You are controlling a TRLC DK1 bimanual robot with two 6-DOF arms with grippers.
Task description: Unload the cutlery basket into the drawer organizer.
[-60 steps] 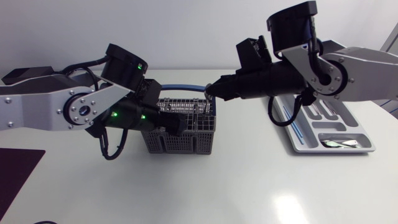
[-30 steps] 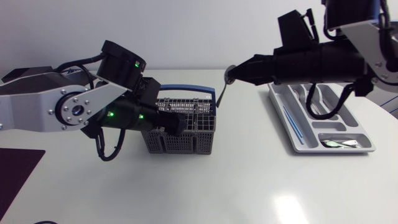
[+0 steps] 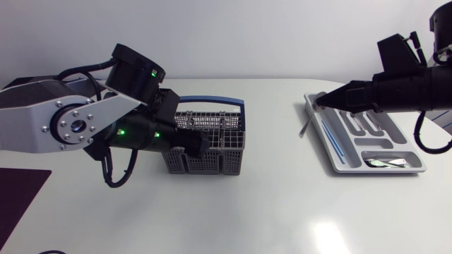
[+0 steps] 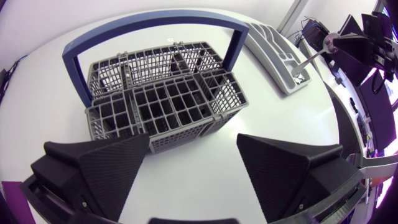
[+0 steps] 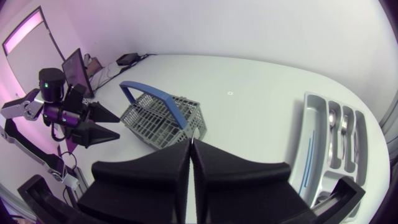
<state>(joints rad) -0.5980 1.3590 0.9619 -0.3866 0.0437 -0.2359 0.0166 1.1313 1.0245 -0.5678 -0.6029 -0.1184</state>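
The grey cutlery basket with a blue handle stands left of centre; no cutlery shows in its cells. My left gripper rests at the basket's left side, open, the basket just ahead of its fingers. My right gripper hovers over the far-left corner of the grey drawer organizer, shut on a silver piece of cutlery that hangs down beside the tray. From the right wrist its fingers are pressed together, with the basket far ahead.
The organizer holds a blue stick in its long slot and silver cutlery in other compartments. A dark purple mat lies at the table's front left. Bare white table lies between basket and organizer.
My right arm has pulled back from above the basket to the organizer, carrying the piece of cutlery with it. My left gripper has stayed by the basket.
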